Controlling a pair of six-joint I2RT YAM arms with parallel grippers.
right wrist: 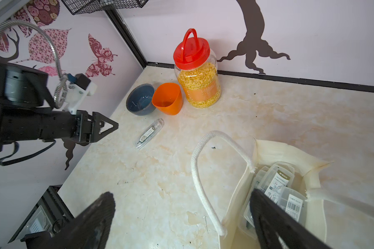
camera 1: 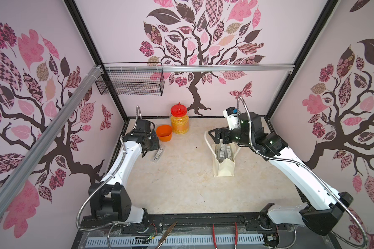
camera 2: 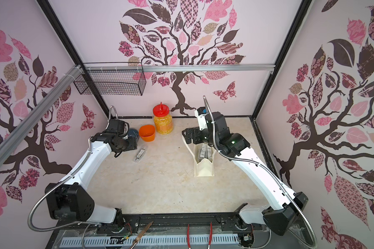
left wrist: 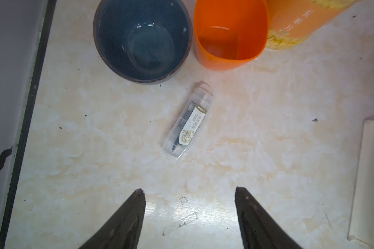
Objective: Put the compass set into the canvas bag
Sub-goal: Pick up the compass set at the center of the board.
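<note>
one bag, one bowl, one cup, one jar

In a top view, the canvas bag stands upright on the bench, its mouth open and clear cases showing inside. The right claw hangs over the bag's far end, by a looped handle. Well apart to the left, a compass set lies flat on the bench, just beside the left arm. Behind it stand an orange cup and a red-lidded jar.
</note>
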